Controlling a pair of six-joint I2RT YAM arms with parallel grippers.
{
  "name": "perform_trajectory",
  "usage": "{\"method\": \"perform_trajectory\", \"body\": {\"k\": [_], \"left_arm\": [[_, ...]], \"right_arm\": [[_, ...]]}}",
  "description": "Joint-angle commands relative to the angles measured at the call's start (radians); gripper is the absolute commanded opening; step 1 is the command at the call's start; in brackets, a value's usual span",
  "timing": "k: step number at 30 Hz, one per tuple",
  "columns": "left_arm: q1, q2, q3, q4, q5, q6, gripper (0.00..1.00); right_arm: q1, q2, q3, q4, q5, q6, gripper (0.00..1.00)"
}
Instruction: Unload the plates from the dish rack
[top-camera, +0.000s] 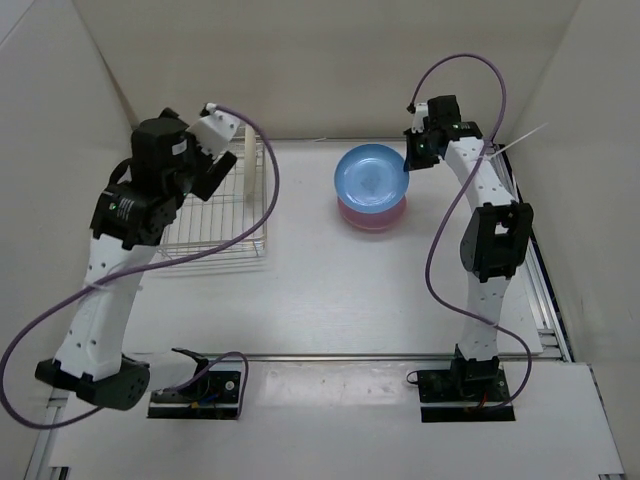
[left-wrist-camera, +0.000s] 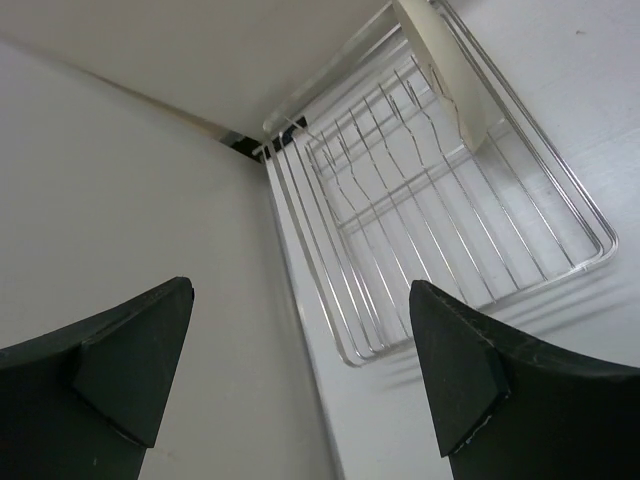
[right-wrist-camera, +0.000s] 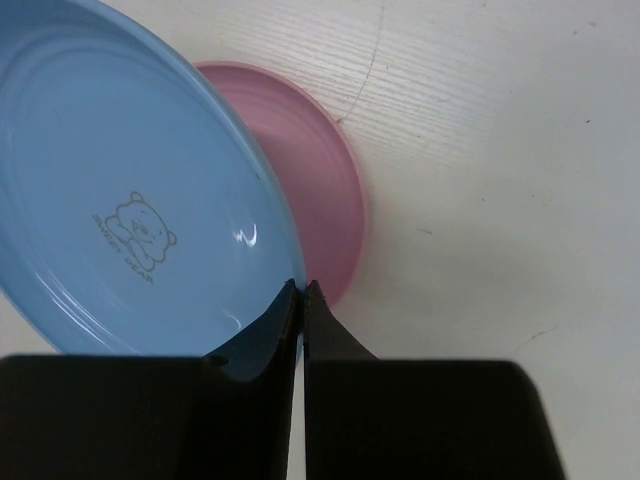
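Upper left of the top view: cream plate (top-camera: 247, 165) in the dish rack (top-camera: 215, 245), left arm nearest

At the rack's right side we see the cream plate standing on edge, its rim line running up-down in the top view. Left gripper (left-wrist-camera: 300, 330) hangs over the rack, fingers spread wide, nothing between them. From the left wrist view the plate sits at upper right of the frame, ahead of the fingers and well apart from them, edge-on. We judge the wrist must swing right and line the jaws across the rim before dropping in. Right side of the top view: blue plate (top-camera: 372, 178) sits offset over the pink plate (top-camera: 372, 218), both out of the rack. Right gripper (right-wrist-camera: 302, 300) is clenched, tips at the blue plate's rim; we can't tell if the rim is pinched. Two out, one to go, by our read.
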Motion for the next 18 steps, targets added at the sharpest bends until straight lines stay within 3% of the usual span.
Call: {"method": "perform_trajectory", "body": {"k": [1, 10, 18], "left_arm": [[0.082, -0.087, -0.102, -0.003, 0.21, -0.091, 1.0], [0.157, -0.153, -0.165, 0.036, 0.357, -0.189, 1.0], [0.168, -0.173, -0.156, 0.023, 0.389, -0.189, 1.0]], "right_arm": [[-0.011, 0.033, 0.056, 0.033, -0.013, 0.019, 0.0], [-0.031, 0.082, 0.006, 0.085, -0.051, 0.019, 0.0], [-0.031, 0.142, 0.036, 0.085, -0.051, 0.019, 0.0]]}}
